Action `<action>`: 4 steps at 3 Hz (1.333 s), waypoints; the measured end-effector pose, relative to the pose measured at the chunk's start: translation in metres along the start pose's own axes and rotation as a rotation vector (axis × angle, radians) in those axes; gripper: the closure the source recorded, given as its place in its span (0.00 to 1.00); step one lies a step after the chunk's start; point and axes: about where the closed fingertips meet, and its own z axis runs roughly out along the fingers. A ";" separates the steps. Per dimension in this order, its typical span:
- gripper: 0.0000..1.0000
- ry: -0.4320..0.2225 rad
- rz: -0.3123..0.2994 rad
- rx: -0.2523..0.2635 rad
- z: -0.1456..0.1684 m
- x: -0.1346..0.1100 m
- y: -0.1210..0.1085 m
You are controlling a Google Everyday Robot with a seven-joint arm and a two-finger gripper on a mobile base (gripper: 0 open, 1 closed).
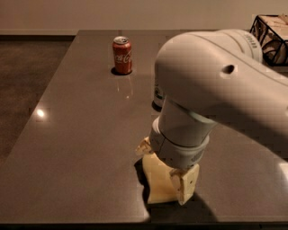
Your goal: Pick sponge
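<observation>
One sponge (156, 186) between the gripper's (164, 173) spread fingers (185, 182).

A dark, glossy stone-like desk (81, 148) fills the room's middle, with a small glint of lamp light (39, 113) at its left. Brown carpeted floor (22, 81) lies beside it, under a pale wall (135, 13). The hand (164, 170) sits low at the desk's near edge.

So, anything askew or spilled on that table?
Nothing stands out. The red can is upright, the sponge lies flat near the front edge of the table, and the tool straddles it, fingers spread.
</observation>
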 end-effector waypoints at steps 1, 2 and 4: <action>0.47 0.014 0.015 -0.008 -0.005 0.004 -0.003; 0.69 0.034 0.062 -0.007 -0.018 0.012 -0.008; 1.00 -0.013 0.244 0.091 -0.079 0.039 -0.022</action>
